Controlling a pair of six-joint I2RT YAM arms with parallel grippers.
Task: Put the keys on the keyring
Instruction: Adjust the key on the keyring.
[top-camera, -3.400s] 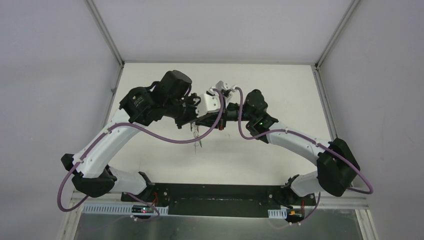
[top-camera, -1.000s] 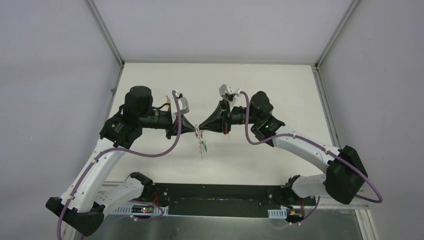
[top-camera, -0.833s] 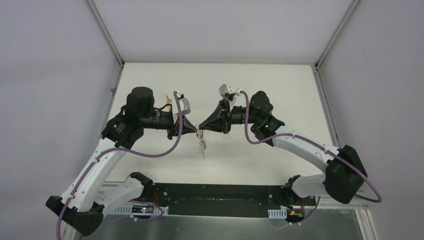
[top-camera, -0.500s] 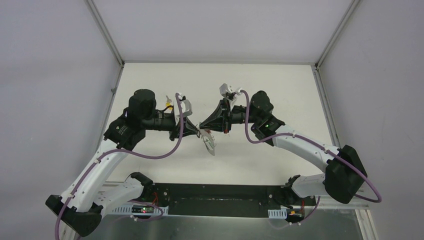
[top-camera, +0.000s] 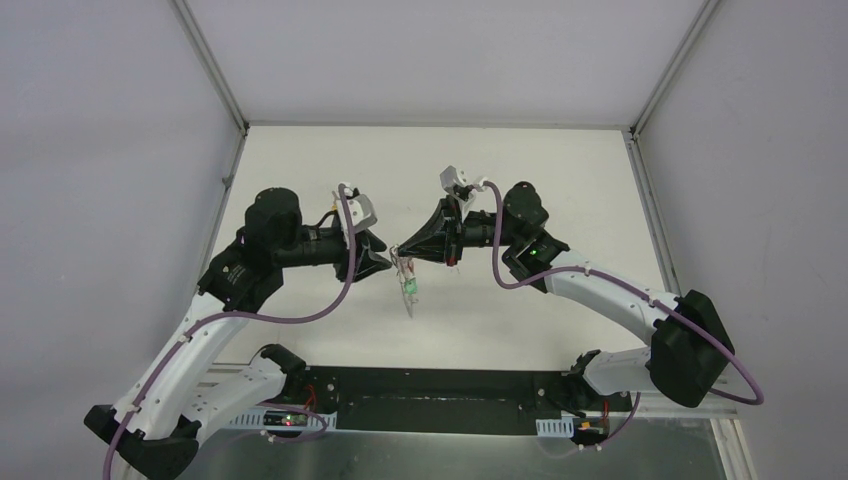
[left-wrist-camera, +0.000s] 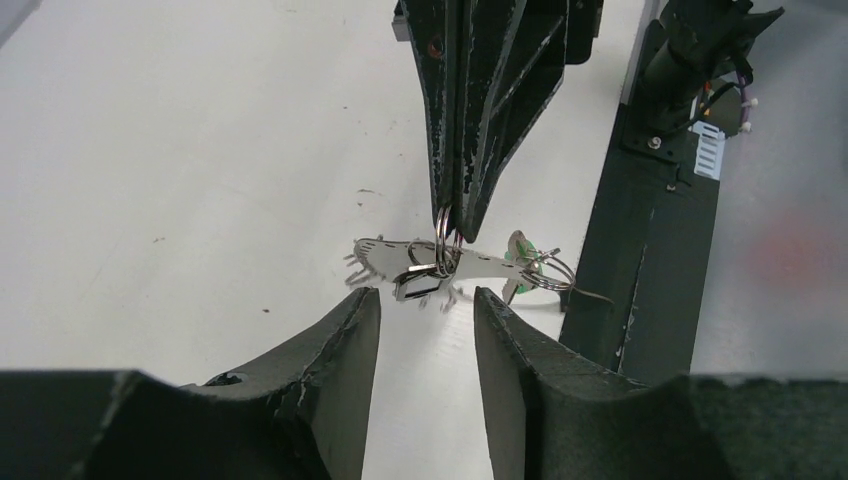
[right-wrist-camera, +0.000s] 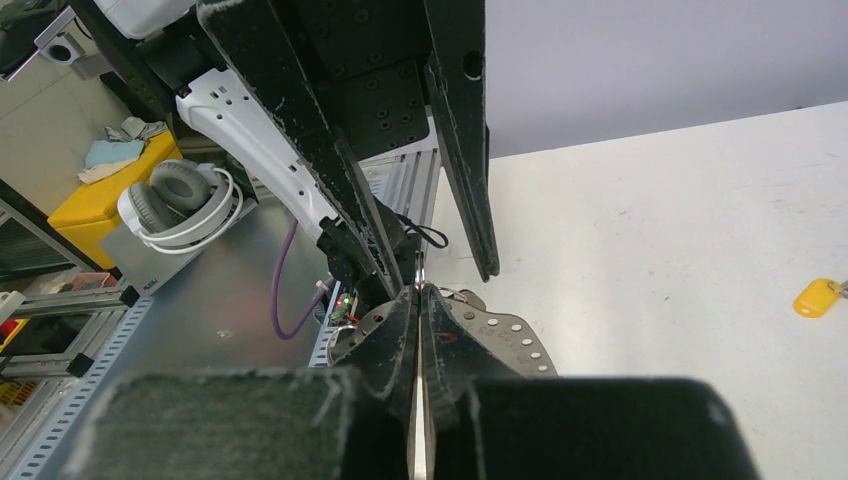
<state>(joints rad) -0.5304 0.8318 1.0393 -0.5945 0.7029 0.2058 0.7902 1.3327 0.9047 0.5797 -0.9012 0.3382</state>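
Top view, left to right: left gripper (top-camera: 384, 262) sits just left of frame centre, pointing right, raised off the table (top-camera: 560, 180). In the left wrist view its fingers (left-wrist-camera: 350, 340) stand partway apart with a clear gap and nothing between them (no contact with the keys that I can see).

Right gripper (top-camera: 401, 250) meets it nose to nose, its tips just beside the left tips. Its jaws are fully closed, pinching a thin silvery wire loop, the keyring (left-wrist-camera: 445, 222). Only a short arc of the loop shows below the pads; the rest is hidden.

The keys (left-wrist-camera: 430, 268) hang from that loop at the centre of the left wrist frame, just beyond the left fingertips. They are flat silver pieces lying roughly horizontal in that view. The green tag (left-wrist-camera: 519, 262) is at their right end, with small rings beside it. In the top view they dangle just below where the two grippers meet, clear of the table. I can't pick out a black tag.

The yellow tag (right-wrist-camera: 818, 297) lies on the table at the far right edge of the right wrist view, well apart from the hanging keys. Its key is cut off by the frame edge.

Headphones (right-wrist-camera: 180, 200) sit off the table, at the left of the right wrist view.
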